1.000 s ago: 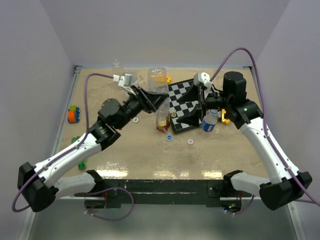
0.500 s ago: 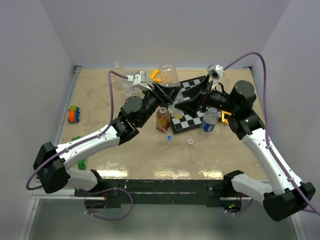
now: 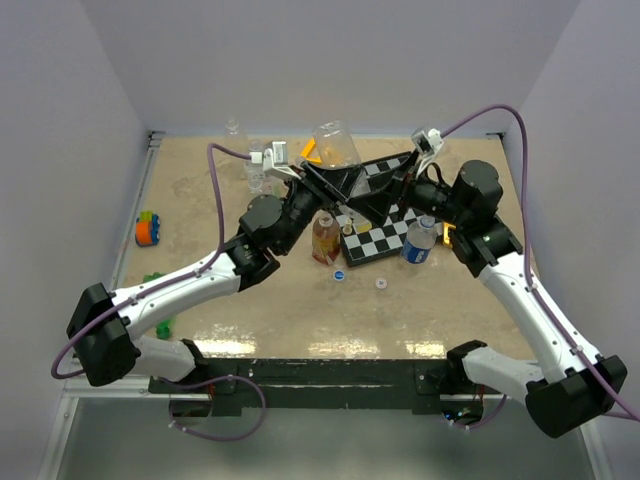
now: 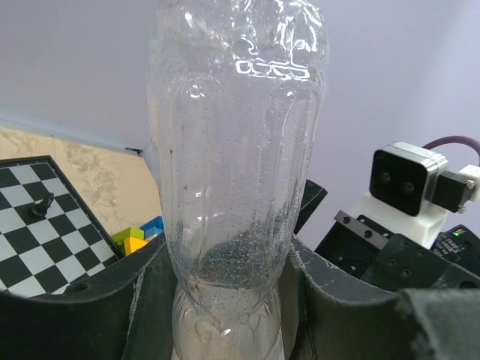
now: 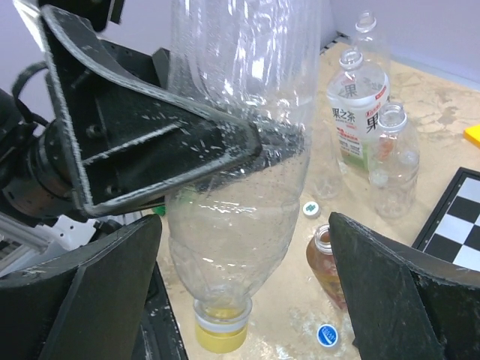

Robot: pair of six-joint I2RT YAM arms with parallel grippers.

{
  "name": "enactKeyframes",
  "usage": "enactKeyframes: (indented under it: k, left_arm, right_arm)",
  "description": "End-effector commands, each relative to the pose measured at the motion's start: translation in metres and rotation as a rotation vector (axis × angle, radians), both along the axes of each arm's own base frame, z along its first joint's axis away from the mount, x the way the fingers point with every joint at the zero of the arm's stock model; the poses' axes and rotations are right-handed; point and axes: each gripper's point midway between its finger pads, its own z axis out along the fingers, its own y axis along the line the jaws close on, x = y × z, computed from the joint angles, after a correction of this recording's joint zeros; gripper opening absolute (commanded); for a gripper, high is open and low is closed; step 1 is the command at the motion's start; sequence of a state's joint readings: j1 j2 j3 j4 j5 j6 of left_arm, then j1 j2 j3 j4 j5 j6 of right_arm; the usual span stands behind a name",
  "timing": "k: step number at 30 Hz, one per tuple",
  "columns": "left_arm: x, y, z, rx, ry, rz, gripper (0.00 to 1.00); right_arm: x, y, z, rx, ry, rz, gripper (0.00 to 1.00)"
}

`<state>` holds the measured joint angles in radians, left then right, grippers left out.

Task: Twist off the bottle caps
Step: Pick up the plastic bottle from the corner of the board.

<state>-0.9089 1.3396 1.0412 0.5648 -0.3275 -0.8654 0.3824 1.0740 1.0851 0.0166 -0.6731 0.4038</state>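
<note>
My left gripper (image 4: 232, 300) is shut on a clear label-less bottle (image 4: 236, 150), held raised over the chessboard (image 3: 375, 238). In the top view this bottle (image 3: 335, 148) sits at my left gripper (image 3: 333, 185). Its yellow cap (image 5: 220, 330) points down. My right gripper (image 5: 240, 292) stands open, one finger on each side of the bottle's neck end and touching nothing; it shows in the top view too (image 3: 388, 195). An uncapped amber bottle (image 3: 324, 238) stands on the table, with a blue cap (image 3: 339, 275) and a white cap (image 3: 381, 283) lying loose nearby.
A blue-label bottle (image 3: 418, 240) stands at the chessboard's right edge. A green-label bottle (image 5: 357, 105) and two clear bottles (image 5: 394, 157) stand at the back left. Another loose cap (image 5: 310, 208) lies near them. Toy blocks (image 3: 148, 228) lie by the left wall.
My left arm has swung the clear bottle back and to the right. My right gripper has moved in to flank the bottle's cap end, still open.
</note>
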Motion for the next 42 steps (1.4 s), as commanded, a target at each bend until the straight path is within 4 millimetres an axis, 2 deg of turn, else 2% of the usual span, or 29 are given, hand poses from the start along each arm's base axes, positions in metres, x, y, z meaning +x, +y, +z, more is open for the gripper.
enactKeyframes:
  k: [1, 5, 7, 10, 12, 14, 16, 19, 21, 25, 27, 30, 31, 32, 35, 38, 42]
  left_arm:
    - [-0.006, 0.004, 0.052, -0.134, -0.074, -0.008, 0.08]
    - [-0.003, 0.0, 0.056, -0.134, -0.082, -0.009, 0.09]
    - [-0.002, -0.004, 0.055, -0.131, -0.082, -0.017, 0.09]
    - [-0.003, -0.008, 0.052, -0.129, -0.077, -0.034, 0.1]
    - [-0.004, -0.009, 0.05, -0.122, -0.079, -0.041, 0.12]
    - [-0.008, -0.011, 0.049, -0.116, -0.101, -0.062, 0.21]
    - [-0.013, -0.011, 0.049, -0.106, -0.119, -0.082, 0.35]
    - [-0.02, -0.003, 0.052, -0.082, -0.152, -0.082, 0.57]
    - [-0.026, 0.003, 0.05, -0.043, -0.169, -0.08, 0.72]
    - [-0.037, 0.023, 0.049, 0.062, -0.21, -0.081, 0.89]
    - [-0.047, 0.035, 0.05, 0.133, -0.238, -0.088, 1.0]
    - [-0.062, 0.058, 0.041, 0.278, -0.255, -0.082, 1.0]
    - [-0.072, 0.07, 0.043, 0.309, -0.269, -0.078, 1.0]
    - [-0.08, 0.08, 0.036, 0.356, -0.263, -0.083, 1.0]
    - [-0.103, 0.103, 0.026, 0.451, -0.259, -0.115, 1.0]
    - [-0.125, 0.115, 0.022, 0.513, -0.251, -0.182, 1.0]
    - [-0.147, 0.113, 0.006, 0.592, -0.206, -0.311, 1.0]
  right_arm:
    - [-0.002, 0.009, 0.002, -0.002, -0.018, 0.043, 0.98]
    - [-0.003, 0.013, -0.001, -0.013, -0.011, 0.057, 0.96]
    - [-0.001, 0.012, 0.0, -0.014, -0.019, 0.047, 0.92]
    - [-0.002, 0.012, 0.005, -0.01, -0.036, 0.049, 0.75]
    - [-0.003, 0.011, 0.009, -0.01, -0.054, 0.051, 0.58]
    - [-0.004, 0.01, 0.014, -0.014, -0.079, 0.046, 0.41]
    - [-0.004, 0.008, 0.016, -0.023, -0.1, 0.04, 0.26]
    - [-0.005, 0.003, 0.017, -0.038, -0.139, 0.025, 0.11]
    - [-0.006, -0.001, 0.015, -0.068, -0.184, 0.013, 0.06]
    - [-0.016, -0.008, 0.009, -0.149, -0.277, 0.043, 0.0]
    - [-0.021, -0.011, 0.005, -0.193, -0.321, 0.067, 0.0]
    - [-0.028, -0.016, -0.007, -0.273, -0.388, 0.112, 0.0]
    - [-0.031, -0.018, -0.01, -0.303, -0.417, 0.131, 0.0]
    - [-0.033, -0.02, -0.012, -0.333, -0.443, 0.148, 0.0]
    - [-0.034, -0.026, -0.032, -0.447, -0.475, 0.189, 0.0]
    - [-0.028, -0.041, -0.059, -0.613, -0.487, 0.198, 0.0]
    - [-0.036, -0.062, -0.085, -0.799, -0.551, 0.262, 0.0]
